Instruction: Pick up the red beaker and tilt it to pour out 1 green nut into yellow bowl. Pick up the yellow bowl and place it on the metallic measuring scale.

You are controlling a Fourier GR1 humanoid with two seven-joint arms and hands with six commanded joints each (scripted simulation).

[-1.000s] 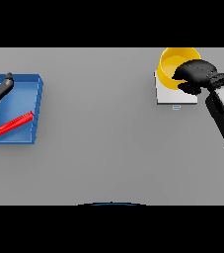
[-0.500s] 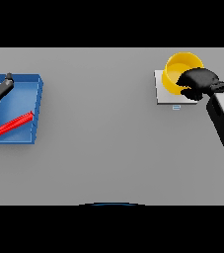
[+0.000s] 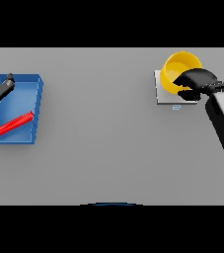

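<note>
Right now, as it stands:
Right hand (image 3: 198, 81): fingers curled over the near rim of the yellow bowl (image 3: 178, 70), gripping it.
Bowl: tilted, resting on the metallic measuring scale (image 3: 164, 95), just beyond the fingers.
Red beaker (image 3: 14, 123): lying slantwise in the blue tray (image 3: 35, 106).
Left hand (image 3: 3, 89): over the tray; fingers, cannot tell.
</note>
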